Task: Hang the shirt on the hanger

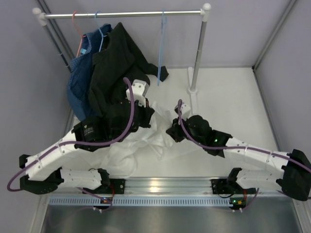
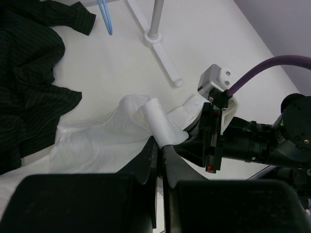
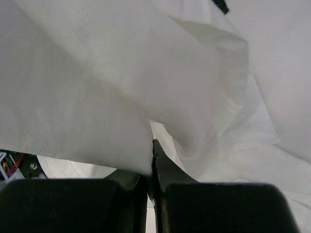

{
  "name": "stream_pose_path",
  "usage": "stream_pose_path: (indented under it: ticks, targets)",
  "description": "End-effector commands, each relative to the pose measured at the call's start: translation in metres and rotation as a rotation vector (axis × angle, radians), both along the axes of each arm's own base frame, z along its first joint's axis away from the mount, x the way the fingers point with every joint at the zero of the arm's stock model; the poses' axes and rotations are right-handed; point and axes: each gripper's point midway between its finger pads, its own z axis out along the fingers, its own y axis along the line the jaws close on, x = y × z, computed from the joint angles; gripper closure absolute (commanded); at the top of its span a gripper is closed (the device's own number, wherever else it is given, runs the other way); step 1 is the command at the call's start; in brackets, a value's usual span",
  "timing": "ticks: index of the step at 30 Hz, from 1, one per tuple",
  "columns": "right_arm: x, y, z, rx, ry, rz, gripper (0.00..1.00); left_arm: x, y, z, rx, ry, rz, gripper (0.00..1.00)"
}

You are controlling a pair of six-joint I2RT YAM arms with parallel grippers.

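The white shirt lies crumpled on the table between my two arms. My left gripper is shut on a rolled fold of it, which shows in the left wrist view just above the gripper. My right gripper is shut on another fold of the shirt, pinched at the jaws; cloth drapes over its left finger. The two grippers are close together. The light-blue hanger hangs empty and edge-on from the rod, behind the shirt; its lower tip shows in the left wrist view.
A black garment and a blue denim garment hang at the rod's left end and spill onto the table beside my left arm. A pink hanger is there too. The rack's right post and foot stand behind my right gripper.
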Motion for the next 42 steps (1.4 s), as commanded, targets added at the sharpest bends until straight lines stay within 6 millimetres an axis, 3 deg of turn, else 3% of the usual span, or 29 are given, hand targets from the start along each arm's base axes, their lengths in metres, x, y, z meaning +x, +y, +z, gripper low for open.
stream_pose_path:
  ticks: [1,3,5,6,7,8,9,10,12,13,14,16,18,21,22,24,25,26,27,28,29,30,33,36,39,41,42]
  targets:
    - [0.025,-0.008,0.062,0.073,-0.156,-0.132,1.0,0.005,0.018,0.041,-0.156,-0.08,0.081,1.0]
    - [0.025,-0.023,0.098,0.085,-0.204,-0.171,1.0,0.007,0.028,0.048,-0.156,-0.112,0.107,1.0]
    - [0.022,-0.044,0.153,0.073,-0.264,-0.199,1.0,0.005,0.039,0.059,-0.169,-0.162,0.1,1.0]
    - [0.021,-0.051,0.176,0.079,-0.288,-0.207,1.0,0.004,0.04,0.073,-0.217,-0.194,0.093,1.0]
    - [0.015,-0.062,0.231,0.143,-0.349,-0.215,1.0,0.0,0.042,0.084,-0.25,-0.219,0.07,1.0]
    - [0.01,-0.072,0.239,0.107,-0.341,-0.213,1.0,-0.005,0.053,0.098,-0.277,-0.267,0.05,1.0]
    - [0.005,-0.079,0.26,0.124,-0.354,-0.214,1.0,-0.009,0.058,0.12,-0.353,-0.315,0.038,1.0]
    - [-0.008,-0.096,0.299,0.164,-0.376,-0.212,1.0,-0.015,0.062,0.134,-0.381,-0.358,0.001,1.0]
    - [-0.017,-0.105,0.327,0.183,-0.388,-0.196,1.0,-0.029,0.081,0.163,-0.469,-0.431,-0.033,1.0]
    - [-0.029,-0.12,0.364,0.255,-0.42,-0.2,1.0,-0.037,0.083,0.18,-0.514,-0.479,-0.073,1.0]
    - [-0.032,-0.122,0.362,0.228,-0.398,-0.186,1.0,-0.042,0.086,0.189,-0.54,-0.501,-0.094,1.0]
    - [-0.043,-0.133,0.386,0.282,-0.401,-0.182,1.0,-0.055,0.086,0.207,-0.588,-0.538,-0.161,1.0]
    - [-0.048,-0.13,0.377,0.267,-0.373,-0.152,1.0,-0.055,0.072,0.205,-0.584,-0.529,-0.197,1.0]
    - [-0.042,-0.117,0.331,0.179,-0.288,-0.14,1.0,-0.047,0.041,0.178,-0.542,-0.46,-0.225,1.0]
    - [-0.03,-0.111,0.289,0.105,-0.223,-0.19,1.0,-0.038,0.017,0.149,-0.493,-0.4,-0.229,1.0]
    - [-0.029,-0.118,0.26,0.109,-0.191,-0.235,1.0,-0.027,-0.006,0.111,-0.433,-0.327,-0.222,1.0]
    - [-0.018,-0.114,0.216,0.089,-0.13,-0.306,1.0,-0.02,-0.023,0.086,-0.414,-0.261,-0.204,1.0]
    - [-0.021,-0.122,0.207,0.13,-0.121,-0.337,1.0,-0.012,-0.035,0.045,-0.353,-0.199,-0.181,1.0]
    - [-0.017,-0.116,0.155,0.085,-0.045,-0.365,1.0,-0.006,-0.043,0.028,-0.344,-0.175,-0.162,1.0]
    - [-0.011,-0.117,0.143,0.119,-0.04,-0.416,1.0,-0.004,-0.053,0.008,-0.342,-0.133,-0.152,1.0]
    - [-0.01,-0.121,0.129,0.132,-0.028,-0.453,1.0,0.002,-0.068,-0.031,-0.282,-0.078,-0.143,1.0]
    - [-0.007,-0.123,0.086,0.087,0.021,-0.5,1.0,0.004,-0.077,-0.043,-0.281,-0.057,-0.147,1.0]
    - [0.008,-0.146,0.039,0.004,0.023,-0.67,1.0,0.008,-0.108,-0.096,-0.225,0.037,-0.163,1.0]
    - [0.017,-0.163,0.02,-0.059,0.024,-0.746,1.0,0.009,-0.125,-0.133,-0.176,0.112,-0.167,1.0]
    - [0.015,-0.164,0.013,-0.08,0.034,-0.709,0.98,0.005,-0.128,-0.146,-0.167,0.147,-0.184,1.0]
    - [0.01,-0.16,0.018,-0.077,0.026,-0.65,0.81,0.001,-0.126,-0.15,-0.15,0.147,-0.207,1.0]
    - [0.008,-0.159,0.024,-0.098,-0.006,-0.603,0.6,-0.001,-0.124,-0.146,-0.151,0.135,-0.222,1.0]
